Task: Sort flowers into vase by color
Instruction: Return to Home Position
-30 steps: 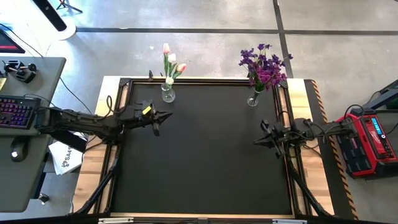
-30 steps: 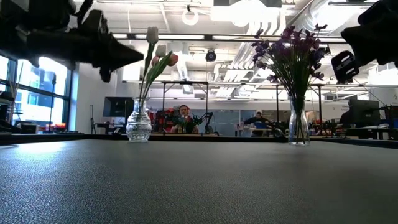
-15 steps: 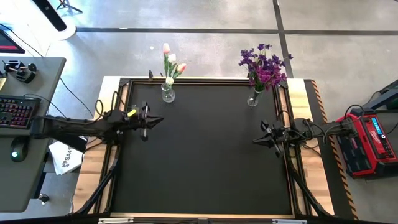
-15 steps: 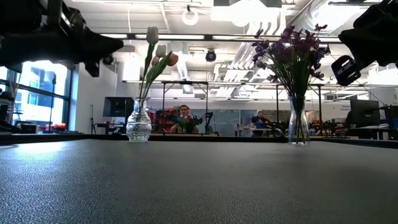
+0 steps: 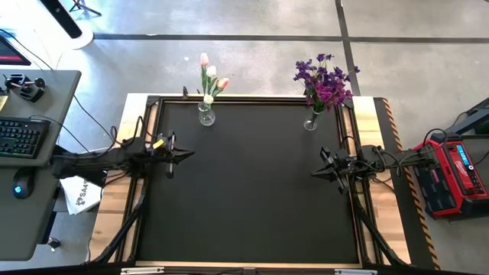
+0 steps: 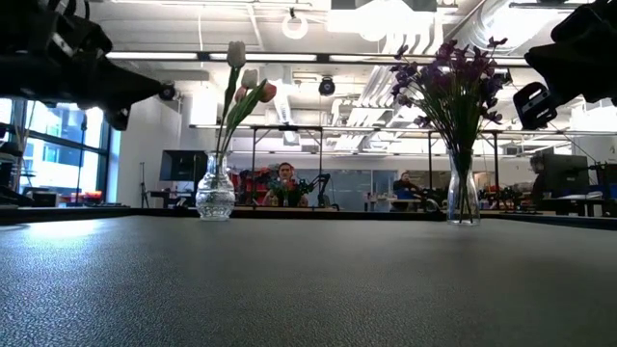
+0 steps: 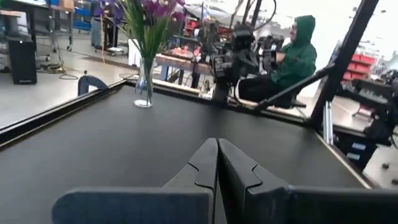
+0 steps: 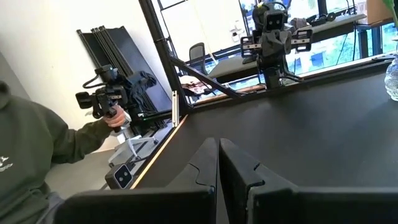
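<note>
1. Overhead, the white and pink tulips (image 5: 210,76) stand in a round glass vase (image 5: 206,117) at the top edge of the black mat (image 5: 244,206), left of centre.
2. The purple blooms (image 5: 326,82) fill a slim glass vase (image 5: 311,122) at the upper right.
3. The left gripper (image 5: 189,153) hovers at the frame's left side, fingers pressed together, empty.
4. The right gripper (image 5: 314,173) sits at the right side, likewise closed on nothing.

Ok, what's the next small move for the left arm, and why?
Probably ease the shut left gripper slightly toward the table's left edge to park. White and pink tulips stand in one clear glass vase, purple blooms in the other vase, no flower lies on the black mat, and the shut right gripper waits near the right edge.
</note>
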